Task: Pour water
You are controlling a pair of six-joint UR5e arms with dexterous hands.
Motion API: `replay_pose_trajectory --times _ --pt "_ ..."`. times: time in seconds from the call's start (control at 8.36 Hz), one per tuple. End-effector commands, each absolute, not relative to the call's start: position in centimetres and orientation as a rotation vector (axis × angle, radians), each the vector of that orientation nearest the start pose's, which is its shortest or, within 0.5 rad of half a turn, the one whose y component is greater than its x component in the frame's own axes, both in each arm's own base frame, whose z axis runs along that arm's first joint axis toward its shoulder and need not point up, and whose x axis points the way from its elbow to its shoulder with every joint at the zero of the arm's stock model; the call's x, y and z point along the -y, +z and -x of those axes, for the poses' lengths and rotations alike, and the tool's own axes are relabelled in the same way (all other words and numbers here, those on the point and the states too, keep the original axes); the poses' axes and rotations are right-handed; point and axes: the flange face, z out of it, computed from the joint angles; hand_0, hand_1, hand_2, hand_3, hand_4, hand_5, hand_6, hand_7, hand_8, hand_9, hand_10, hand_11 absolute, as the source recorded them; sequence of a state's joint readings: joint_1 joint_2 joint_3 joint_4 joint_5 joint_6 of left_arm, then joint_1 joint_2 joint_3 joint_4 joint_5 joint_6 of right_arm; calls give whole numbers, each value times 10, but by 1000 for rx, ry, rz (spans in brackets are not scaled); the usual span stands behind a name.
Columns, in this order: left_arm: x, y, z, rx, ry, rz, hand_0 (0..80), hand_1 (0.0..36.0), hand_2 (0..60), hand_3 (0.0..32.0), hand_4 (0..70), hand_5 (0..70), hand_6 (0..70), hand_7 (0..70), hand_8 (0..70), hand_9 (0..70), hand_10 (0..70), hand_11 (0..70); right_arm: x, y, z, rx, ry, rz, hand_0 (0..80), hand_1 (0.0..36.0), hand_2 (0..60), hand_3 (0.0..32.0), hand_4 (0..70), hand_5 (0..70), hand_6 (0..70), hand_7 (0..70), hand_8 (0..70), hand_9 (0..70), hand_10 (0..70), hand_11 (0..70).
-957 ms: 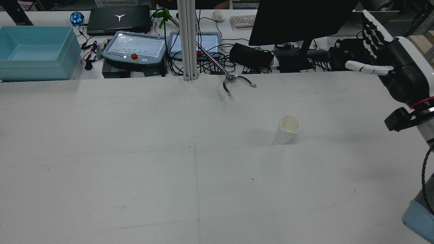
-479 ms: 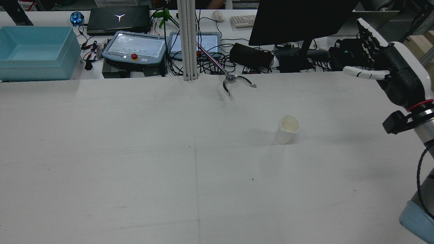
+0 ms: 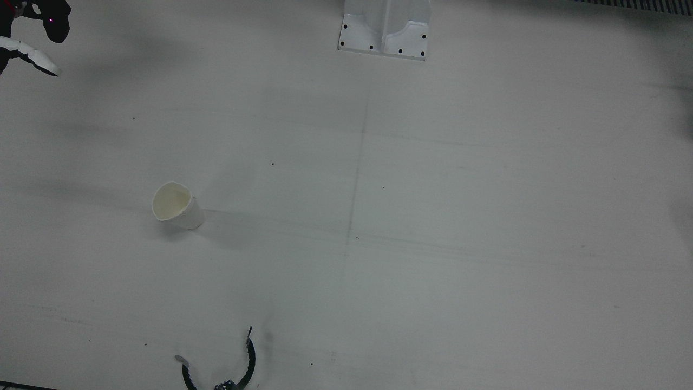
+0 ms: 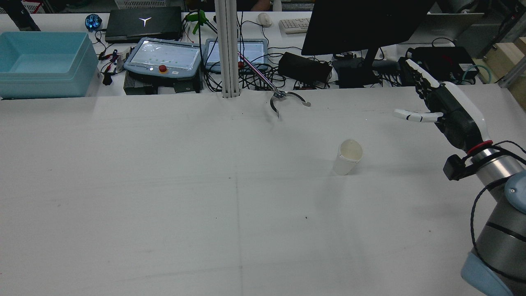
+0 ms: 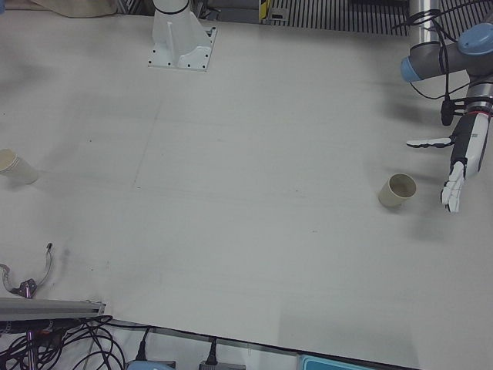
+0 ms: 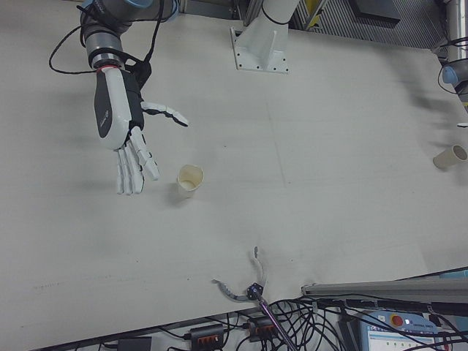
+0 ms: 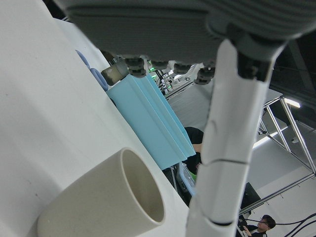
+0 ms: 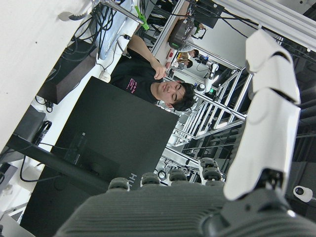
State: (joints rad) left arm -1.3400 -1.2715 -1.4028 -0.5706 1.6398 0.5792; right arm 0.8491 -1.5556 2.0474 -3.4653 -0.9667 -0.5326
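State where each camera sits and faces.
Front view: overhead, straight down; right hand at corner.
Rear view: high behind, facing forward; right hand, white cup.
Left-front view: operators' side, facing robot; left hand, tan cup.
Right-front view: operators' side; right hand, both cups.
Left hand view: on left hand, sideways; tan cup.
Right hand view: on right hand; monitor.
Front and rear share white cup.

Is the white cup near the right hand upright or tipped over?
Upright. The white cup stands on its base on the table, open mouth up. The right hand hovers beside it, open, not touching.
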Motion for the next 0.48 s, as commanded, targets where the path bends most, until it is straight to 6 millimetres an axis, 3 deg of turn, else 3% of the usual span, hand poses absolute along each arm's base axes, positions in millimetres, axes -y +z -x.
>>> replay_pose_trajectory --times 0.0,0.24,0.36 --pt "391 822 -3 -1955 -1504 -229 800 208 0 0 150 0 32 13 0 0 37 87 467 506 170 -2654 -2259 400 503 210 161 82 0 67 47 0 26 6 0 0" --pt "386 865 -7 -1907 -1551 -183 800 189 0 0 153 0 35 13 0 0 40 90 466 506 172 -2661 -2261 397 504 210 164 94 0 70 62 0 30 11 0 0" --pt "385 867 -7 -1906 -1553 -181 766 172 0 0 147 0 31 9 0 0 42 91 466 507 174 -2663 -2264 396 502 208 162 96 0 70 63 0 32 13 0 0"
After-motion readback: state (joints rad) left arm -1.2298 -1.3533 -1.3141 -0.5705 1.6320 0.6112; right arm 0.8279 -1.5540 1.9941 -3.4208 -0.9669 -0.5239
